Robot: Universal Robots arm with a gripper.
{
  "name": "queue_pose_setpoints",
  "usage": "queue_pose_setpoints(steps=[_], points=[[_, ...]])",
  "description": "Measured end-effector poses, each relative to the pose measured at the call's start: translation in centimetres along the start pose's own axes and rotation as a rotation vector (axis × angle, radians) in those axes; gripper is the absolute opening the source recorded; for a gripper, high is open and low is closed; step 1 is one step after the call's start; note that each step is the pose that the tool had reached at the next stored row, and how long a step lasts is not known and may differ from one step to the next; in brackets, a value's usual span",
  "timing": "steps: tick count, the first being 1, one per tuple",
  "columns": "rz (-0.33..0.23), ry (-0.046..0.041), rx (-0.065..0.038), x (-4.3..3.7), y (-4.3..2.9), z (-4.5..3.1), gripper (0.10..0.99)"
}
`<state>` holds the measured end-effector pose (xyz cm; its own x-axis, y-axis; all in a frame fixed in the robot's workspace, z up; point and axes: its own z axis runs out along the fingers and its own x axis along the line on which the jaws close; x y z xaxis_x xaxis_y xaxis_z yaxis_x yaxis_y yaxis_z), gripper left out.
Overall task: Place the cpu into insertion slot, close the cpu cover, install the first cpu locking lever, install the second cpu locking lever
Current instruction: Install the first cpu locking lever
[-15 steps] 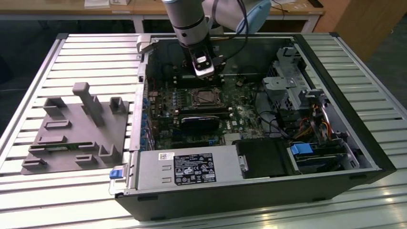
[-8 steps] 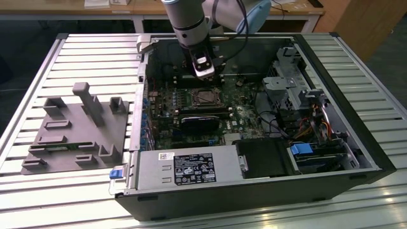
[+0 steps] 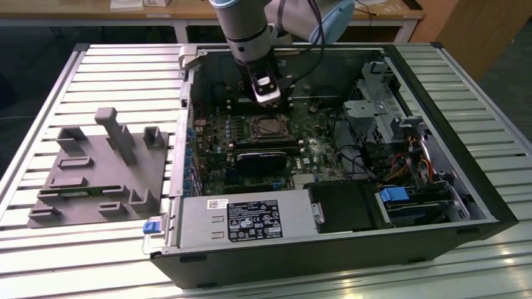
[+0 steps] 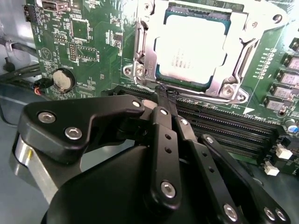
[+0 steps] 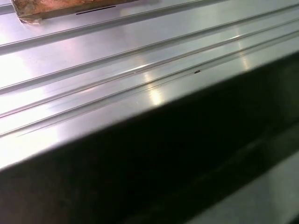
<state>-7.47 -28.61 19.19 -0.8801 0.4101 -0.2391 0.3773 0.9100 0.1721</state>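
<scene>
Black tool (image 4: 163,95) fingers pressed together (holding nothing), tips just beside cpu cover (image 4: 145,60), cpu (image 4: 194,46) lying flat.

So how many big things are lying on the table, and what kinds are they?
Open computer case: 1
Grey plastic fixture block: 1
Total: 2

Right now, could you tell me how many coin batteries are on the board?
1: the coin battery sits on the green board near black cables; others may be hidden.
</scene>
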Motion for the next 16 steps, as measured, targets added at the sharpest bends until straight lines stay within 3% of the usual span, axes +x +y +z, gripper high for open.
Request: queue_pose_setpoints(steps=[5,16], points=[[-0.002,0.0008,-0.002,-0.14,-0.33,0.03,0.102],[-0.001,0.0089,-0.02,-0.32,-0.72,0.02,0.102]])
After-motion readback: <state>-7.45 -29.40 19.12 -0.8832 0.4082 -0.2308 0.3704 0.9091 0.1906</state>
